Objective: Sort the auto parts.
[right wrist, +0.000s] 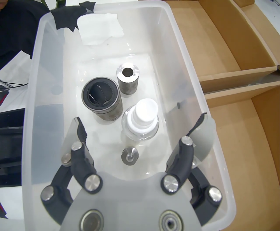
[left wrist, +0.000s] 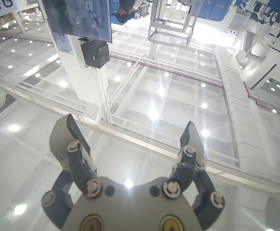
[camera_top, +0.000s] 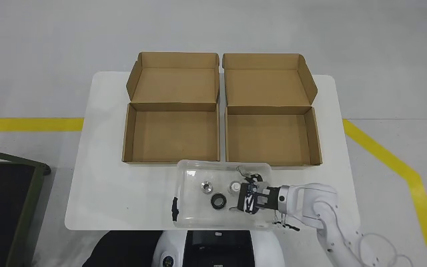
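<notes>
A clear plastic bin (camera_top: 223,162) stands at the table's near edge with several auto parts in it. In the right wrist view I see a black-lined cylindrical bearing (right wrist: 101,101), a plain metal sleeve (right wrist: 128,79), a white plastic part on a clear base (right wrist: 143,119) and a small metal cone-shaped piece (right wrist: 130,155). My right gripper (right wrist: 140,122) hangs open inside the bin (right wrist: 188,65), its fingers on either side of the white part and the small piece, holding nothing. From above, the right gripper (camera_top: 248,198) sits in the bin's right half. My left gripper (left wrist: 130,124) is open and empty, pointing up at the ceiling.
Two open cardboard boxes, a left one (camera_top: 171,133) and a right one (camera_top: 270,137), stand side by side behind the bin with their lids folded back. The white table (camera_top: 107,167) has bare room at its left side. Black tape (right wrist: 70,15) and a white paper patch (right wrist: 99,28) mark the bin's left wall.
</notes>
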